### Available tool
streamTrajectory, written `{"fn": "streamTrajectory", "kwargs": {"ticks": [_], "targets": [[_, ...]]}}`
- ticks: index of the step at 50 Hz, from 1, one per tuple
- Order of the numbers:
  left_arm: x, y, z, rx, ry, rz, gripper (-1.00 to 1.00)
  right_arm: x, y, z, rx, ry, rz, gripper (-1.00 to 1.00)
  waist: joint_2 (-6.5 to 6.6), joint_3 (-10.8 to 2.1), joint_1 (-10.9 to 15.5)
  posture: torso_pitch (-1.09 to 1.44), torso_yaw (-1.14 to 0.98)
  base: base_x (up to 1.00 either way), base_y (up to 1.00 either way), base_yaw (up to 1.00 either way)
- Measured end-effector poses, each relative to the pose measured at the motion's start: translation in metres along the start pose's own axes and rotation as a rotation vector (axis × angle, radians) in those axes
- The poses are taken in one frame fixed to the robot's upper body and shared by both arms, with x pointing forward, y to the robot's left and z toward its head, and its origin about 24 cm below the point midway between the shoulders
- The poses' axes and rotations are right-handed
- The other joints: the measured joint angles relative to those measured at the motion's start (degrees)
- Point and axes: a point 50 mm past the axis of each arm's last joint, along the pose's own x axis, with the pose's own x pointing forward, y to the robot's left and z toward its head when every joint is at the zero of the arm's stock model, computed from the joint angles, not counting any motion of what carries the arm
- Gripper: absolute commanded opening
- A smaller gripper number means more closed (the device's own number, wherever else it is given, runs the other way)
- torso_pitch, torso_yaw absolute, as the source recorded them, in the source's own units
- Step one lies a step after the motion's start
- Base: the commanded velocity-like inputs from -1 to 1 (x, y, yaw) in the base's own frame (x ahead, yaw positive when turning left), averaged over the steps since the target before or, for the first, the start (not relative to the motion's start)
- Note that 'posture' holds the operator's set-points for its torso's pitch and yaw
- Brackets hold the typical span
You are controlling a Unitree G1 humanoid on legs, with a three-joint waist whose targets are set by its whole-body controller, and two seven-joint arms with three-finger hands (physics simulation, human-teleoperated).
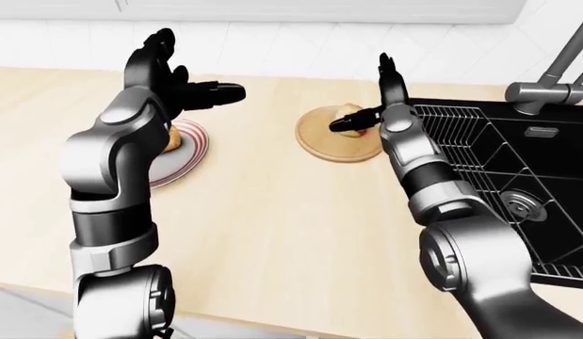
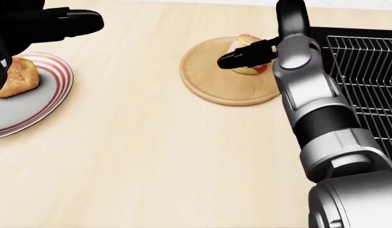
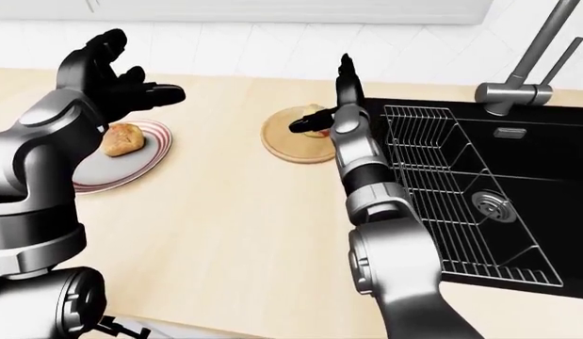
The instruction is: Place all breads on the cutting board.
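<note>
A round wooden cutting board (image 2: 218, 80) lies on the counter with a pale bread roll (image 2: 245, 42) on its far side. My right hand (image 2: 262, 42) hovers over that roll, fingers spread and open, one black finger across it. A brown bread roll (image 2: 15, 77) rests on a red-striped plate (image 2: 40, 102) at the left of the head view. My left hand (image 3: 117, 74) is raised open above the plate, holding nothing.
A black sink (image 3: 479, 191) with a wire rack (image 3: 433, 176) sits right of the board, with a faucet (image 3: 522, 74) above it. The light wood counter (image 2: 151, 156) stretches between plate and board. A white tiled wall runs along the top of the eye views.
</note>
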Motion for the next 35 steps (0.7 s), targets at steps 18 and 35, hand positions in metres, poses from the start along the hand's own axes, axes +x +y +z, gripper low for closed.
{"fn": "streamTrajectory", "kwargs": {"ticks": [18,35], "targets": [[0.0,-0.002,0.004,-0.002,-0.006,-0.003,1.0,0.0,0.001,-0.001,-0.023,-0.008,0.007,0.51,-0.04,-0.12,0.05,0.0,0.0,0.0,0.0,0.0],[0.0,-0.003,0.003,-0.003,-0.002,-0.005,1.0,-0.004,0.011,-0.014,-0.05,0.012,0.035,0.48,-0.02,-0.12,0.05,0.0,0.0,0.0,0.0,0.0]]}}
